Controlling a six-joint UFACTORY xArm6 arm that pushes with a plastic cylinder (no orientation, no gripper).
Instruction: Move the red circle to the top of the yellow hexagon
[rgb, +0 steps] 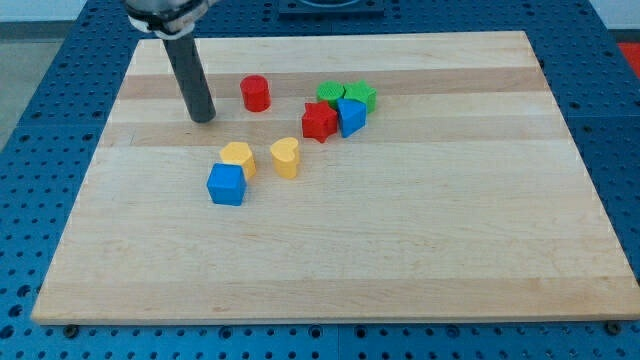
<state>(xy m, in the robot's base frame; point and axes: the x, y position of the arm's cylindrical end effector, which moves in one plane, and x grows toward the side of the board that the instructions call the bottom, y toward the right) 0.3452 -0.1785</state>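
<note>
The red circle stands on the wooden board toward the view's top, left of centre. The yellow hexagon lies below it and slightly left, touching a blue cube at its lower left. My tip rests on the board to the left of the red circle, a short gap away, and above and left of the yellow hexagon.
A yellow heart lies right of the hexagon. A cluster to the right of the red circle holds a red star, a blue block and two green blocks. The wooden board sits on a blue perforated table.
</note>
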